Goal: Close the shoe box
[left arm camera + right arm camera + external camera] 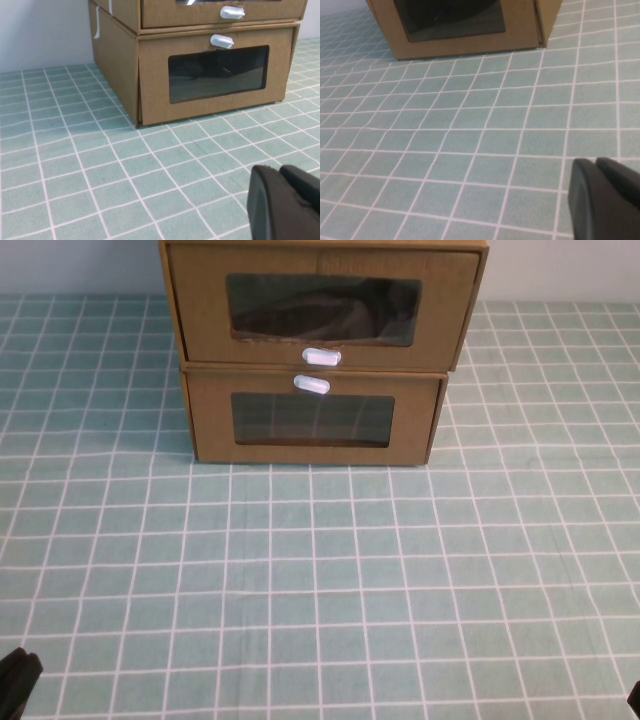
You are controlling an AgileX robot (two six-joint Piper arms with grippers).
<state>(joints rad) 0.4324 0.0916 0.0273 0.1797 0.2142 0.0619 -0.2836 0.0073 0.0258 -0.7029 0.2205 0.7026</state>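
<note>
The shoe box [320, 310] is the upper of two stacked brown cardboard boxes at the table's far middle. It has a clear front window and a white pull tab [321, 356] just below that window. Its drawer front appears to stand a little forward of the box beneath. In the left wrist view only its lower edge and tab [232, 12] show. My left gripper [279, 170] is shut and empty, low at the near left corner [15, 680], far from the box. My right gripper [595, 162] is shut and empty at the near right corner [635, 700].
The lower cardboard box [312, 420] carries the shoe box; its white tab [311, 384] sits above its window. It also shows in the left wrist view [217, 75] and the right wrist view [455, 20]. A green checked cloth [320, 580] covers the table.
</note>
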